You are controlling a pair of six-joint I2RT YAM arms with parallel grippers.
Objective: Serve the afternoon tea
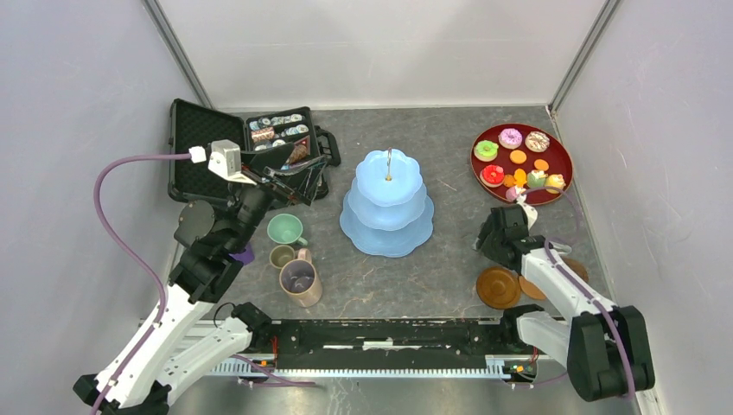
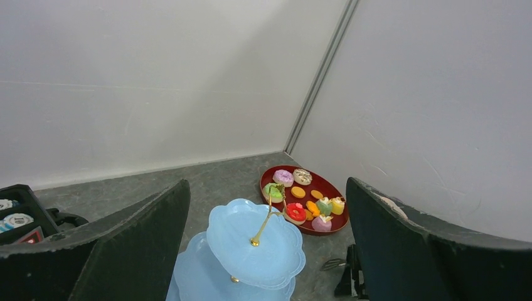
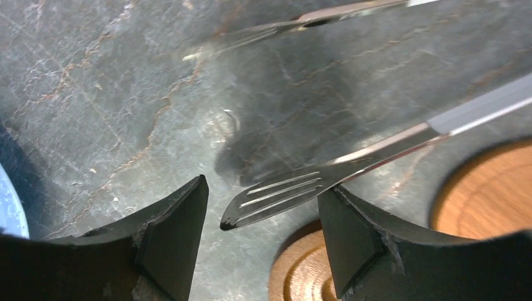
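Observation:
The pale-blue three-tier cake stand point(image 1: 387, 203) stands mid-table with all tiers bare. Donuts, small cakes and orange biscuits point(image 1: 519, 160) lie on the dark-red tray point(image 1: 562, 164) at the back right. A green cup point(image 1: 285, 229), an olive cup point(image 1: 282, 256) and a tan mug point(image 1: 300, 281) sit at the left. My right gripper point(image 3: 262, 191) is open, low over the table, with the slotted head of a metal server point(image 3: 282, 194) between its fingers and a brown coaster point(image 3: 307, 269) below. My left gripper point(image 2: 268, 188) hangs open and empty, high beside the stand point(image 2: 254, 244).
A black case of small tins point(image 1: 259, 143) lies open at the back left, under the left arm. A second metal utensil point(image 3: 295, 28) lies farther out from the right gripper. Three coasters point(image 1: 498, 287) sit near the right arm's base. Grey walls enclose the table.

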